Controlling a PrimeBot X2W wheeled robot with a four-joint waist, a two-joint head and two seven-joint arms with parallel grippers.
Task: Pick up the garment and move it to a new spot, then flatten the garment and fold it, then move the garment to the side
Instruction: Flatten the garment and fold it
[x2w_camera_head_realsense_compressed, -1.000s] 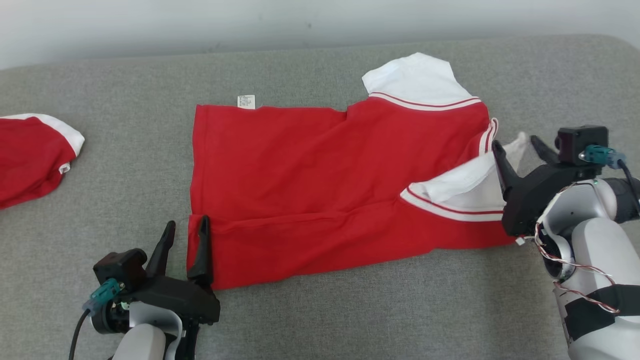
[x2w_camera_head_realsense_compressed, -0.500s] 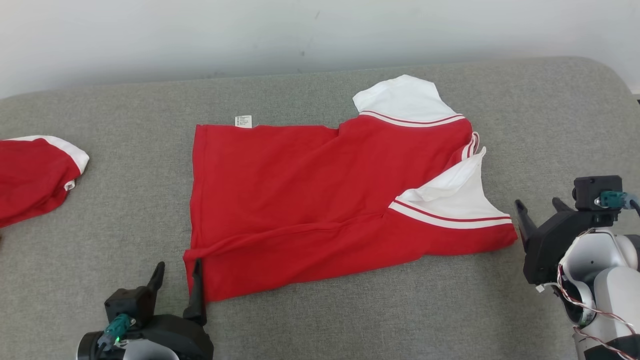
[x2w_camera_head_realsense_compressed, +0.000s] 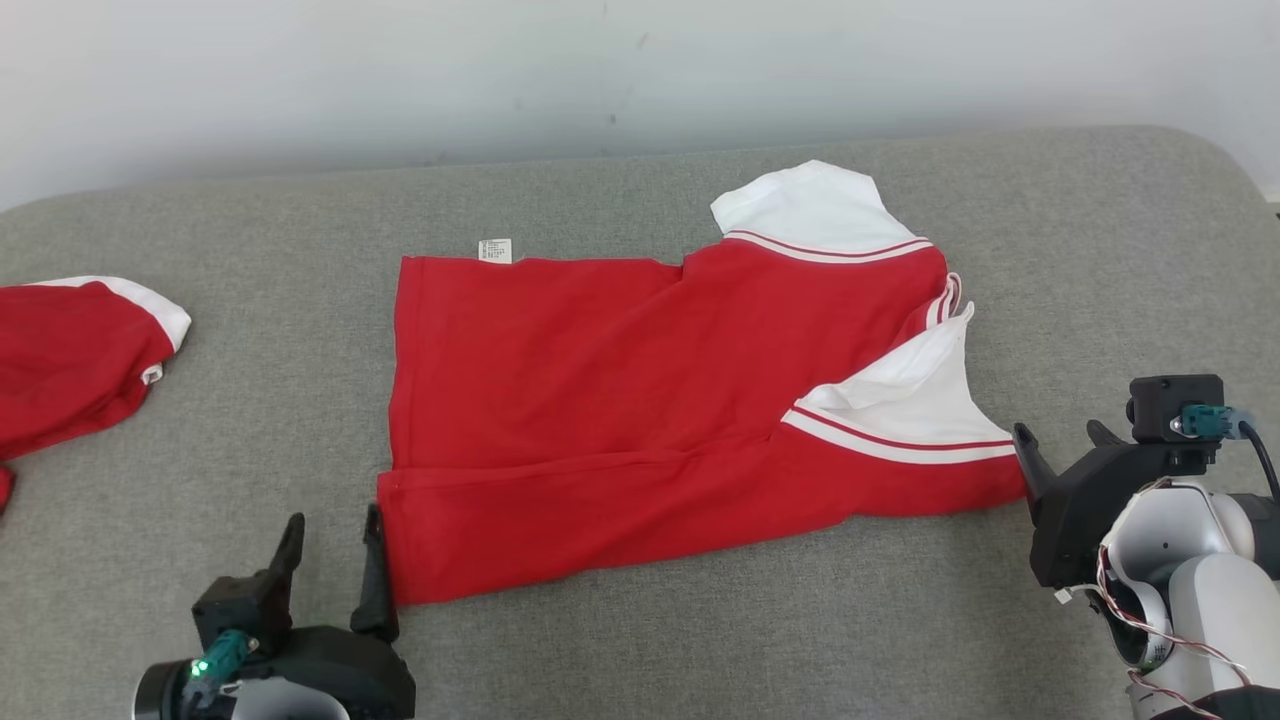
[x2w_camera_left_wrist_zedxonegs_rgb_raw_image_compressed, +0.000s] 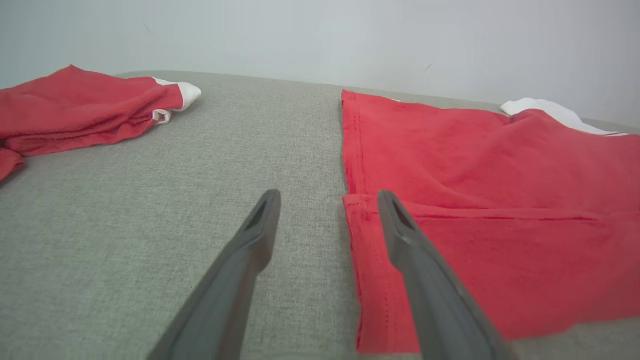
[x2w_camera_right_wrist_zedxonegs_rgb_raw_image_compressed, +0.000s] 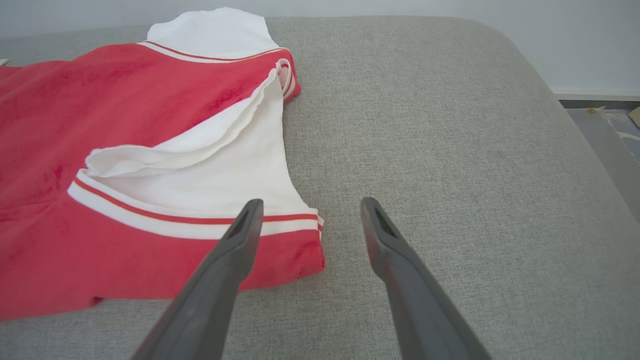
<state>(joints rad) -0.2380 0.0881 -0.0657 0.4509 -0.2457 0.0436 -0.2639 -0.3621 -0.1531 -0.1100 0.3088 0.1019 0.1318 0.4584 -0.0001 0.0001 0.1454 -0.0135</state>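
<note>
Partly cropped, a second red shirt (x2w_camera_head_realsense_compressed: 70, 350) lies leftward; left tool (x2w_camera_head_realsense_compressed: 333, 517) and right tool (x2w_camera_head_realsense_compressed: 1058, 432) gape wide beside the garment (x2w_camera_head_realsense_compressed: 620, 400).

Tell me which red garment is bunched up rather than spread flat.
The crumpled garment at the far left edge; the central garment lies spread out flat.

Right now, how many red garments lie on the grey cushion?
2. The spread garment lies centrally; the bunched garment sits at the head view's left edge, partly cut off.

small white care label (x2w_camera_head_realsense_compressed: 495, 250) at garment (x2w_camera_head_realsense_compressed: 640, 420) far hem, its print too small to read
</note>
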